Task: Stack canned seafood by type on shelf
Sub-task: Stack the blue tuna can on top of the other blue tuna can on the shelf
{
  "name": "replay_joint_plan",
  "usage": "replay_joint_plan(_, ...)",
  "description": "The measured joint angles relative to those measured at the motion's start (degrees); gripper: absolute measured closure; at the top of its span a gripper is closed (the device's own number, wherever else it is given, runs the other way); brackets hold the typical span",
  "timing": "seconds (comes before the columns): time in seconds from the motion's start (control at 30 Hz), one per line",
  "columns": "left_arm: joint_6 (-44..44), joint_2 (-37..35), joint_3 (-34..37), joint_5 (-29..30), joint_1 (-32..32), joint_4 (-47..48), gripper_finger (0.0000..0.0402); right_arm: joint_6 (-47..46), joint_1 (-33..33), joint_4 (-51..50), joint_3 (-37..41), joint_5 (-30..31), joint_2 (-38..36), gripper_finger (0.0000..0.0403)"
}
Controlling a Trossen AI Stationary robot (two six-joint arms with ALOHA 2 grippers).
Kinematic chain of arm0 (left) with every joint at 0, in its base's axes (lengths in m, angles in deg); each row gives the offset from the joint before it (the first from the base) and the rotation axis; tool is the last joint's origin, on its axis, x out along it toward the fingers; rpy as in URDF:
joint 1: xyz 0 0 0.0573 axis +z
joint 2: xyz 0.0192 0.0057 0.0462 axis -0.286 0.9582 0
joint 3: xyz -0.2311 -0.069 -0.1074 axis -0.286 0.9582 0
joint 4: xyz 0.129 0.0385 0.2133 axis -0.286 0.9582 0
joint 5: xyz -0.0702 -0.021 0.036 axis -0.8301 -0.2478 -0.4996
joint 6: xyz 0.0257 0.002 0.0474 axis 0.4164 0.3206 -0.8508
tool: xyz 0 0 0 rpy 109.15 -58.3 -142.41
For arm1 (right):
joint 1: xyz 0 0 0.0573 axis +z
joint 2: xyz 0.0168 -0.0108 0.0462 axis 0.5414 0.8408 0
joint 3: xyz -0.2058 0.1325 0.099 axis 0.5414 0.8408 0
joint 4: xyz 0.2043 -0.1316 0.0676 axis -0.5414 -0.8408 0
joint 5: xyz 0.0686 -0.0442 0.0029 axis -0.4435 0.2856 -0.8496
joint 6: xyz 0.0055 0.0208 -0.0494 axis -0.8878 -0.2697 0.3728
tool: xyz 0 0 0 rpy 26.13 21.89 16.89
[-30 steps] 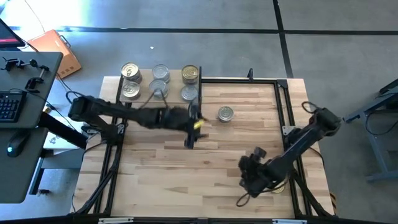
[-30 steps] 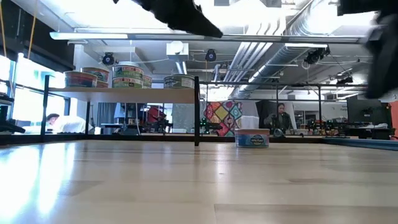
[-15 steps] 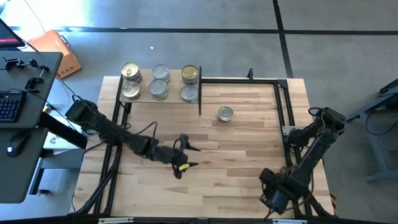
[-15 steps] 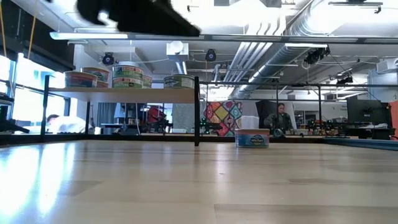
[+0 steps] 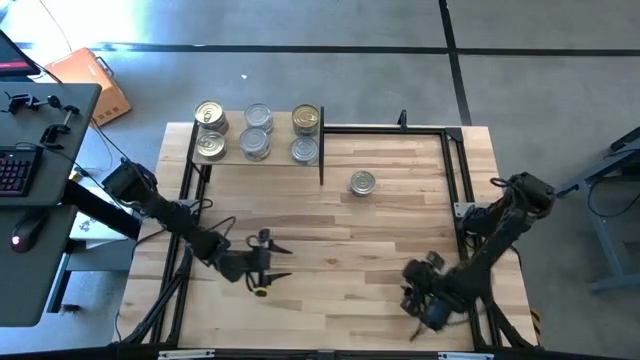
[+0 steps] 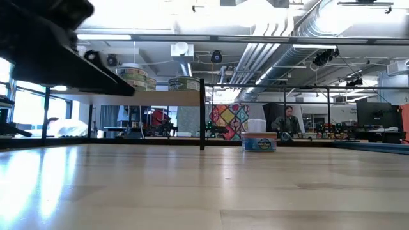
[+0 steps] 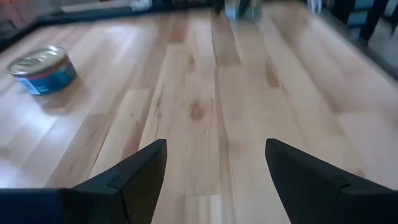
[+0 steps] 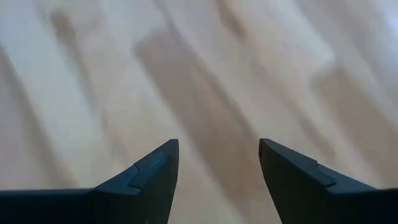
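Left tool (image 5: 268, 264) drawn back from shelf (image 5: 255, 160), open, empty, tin beside shelf unmoved

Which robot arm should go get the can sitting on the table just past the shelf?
Probably the left. Its open, empty tool faces that can, which shows in its wrist view, and the shelf is on its side. The right tool points down at bare wood.

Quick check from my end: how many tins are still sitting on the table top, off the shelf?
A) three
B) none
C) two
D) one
C: there is a tin under the right arm and another on the table just past the shelf, where the others sit in three columns; both the left pincer and the right pincer are open and hold nothing.
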Motion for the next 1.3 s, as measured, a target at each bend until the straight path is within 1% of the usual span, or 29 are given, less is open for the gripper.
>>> replay_joint_plan(0.07,0.48,0.00,3.16,2.42,-1.53,-7.18,0.0136,7.38,-4.02,6.55,2.84,3.30,0.00,0.0188)
replay_joint_plan(0.13,0.61,0.00,5.37,4.71,-2.81,-11.44,0.0136,16.86,-8.36,14.07,5.60,5.90,0.00,0.0188)
replay_joint_plan(0.2,0.67,0.00,6.81,7.10,-3.85,-13.59,0.0136,28.23,-13.14,23.22,8.09,6.85,0.00,0.0188)
replay_joint_plan(0.33,1.08,0.02,7.31,10.46,-4.59,-14.11,0.0136,50.97,-22.98,38.61,11.42,6.90,0.00,0.0188)
replay_joint_plan(0.4,1.10,0.02,7.29,10.89,-4.56,-14.13,0.0136,60.98,-27.68,42.96,11.84,6.98,0.00,0.0188)
replay_joint_plan(0.47,1.18,0.02,7.29,11.04,-4.36,-14.13,0.0136,70.22,-32.05,45.24,11.99,7.01,0.00,0.0188)
replay_joint_plan(0.57,2.19,0.02,7.29,11.06,-4.15,-14.14,0.0136,80.02,-38.10,45.84,11.99,6.99,0.00,0.0188)
replay_joint_plan(0.67,3.51,0.02,7.29,11.35,-4.15,-14.12,0.0136,86.15,-43.46,45.84,11.99,6.88,0.00,0.0188)
replay_joint_plan(0.77,4.60,0.02,7.29,12.15,-4.15,-14.09,0.0136,91.29,-48.18,45.83,11.99,5.13,0.00,0.0188)
replay_joint_plan(0.93,6.77,0.04,7.19,12.57,-4.17,-13.45,0.0136,96.96,-54.20,45.54,12.01,2.97,0.00,0.0188)
replay_joint_plan(1.0,7.18,0.04,6.37,12.86,-4.43,-11.61,0.0136,97.92,-56.27,45.51,12.01,0.06,0.00,0.0188)
replay_joint_plan(1.07,7.18,0.04,4.50,13.75,-4.90,-8.41,0.0136,98.04,-58.25,45.12,12.01,-4.67,0.00,0.0195)
replay_joint_plan(1.1,7.22,0.04,3.39,14.25,-5.11,-6.30,0.0136,98.04,-59.11,44.77,12.01,-7.00,0.00,0.0202)
replay_joint_plan(1.17,7.22,0.04,0.86,14.99,-5.49,-1.37,0.0136,98.09,-60.39,44.33,11.99,-9.00,-0.02,0.0224)
replay_joint_plan(1.3,7.09,0.04,-3.82,16.22,-5.79,6.42,0.0136,99.12,-61.20,43.22,11.87,-9.22,-0.10,0.0294)
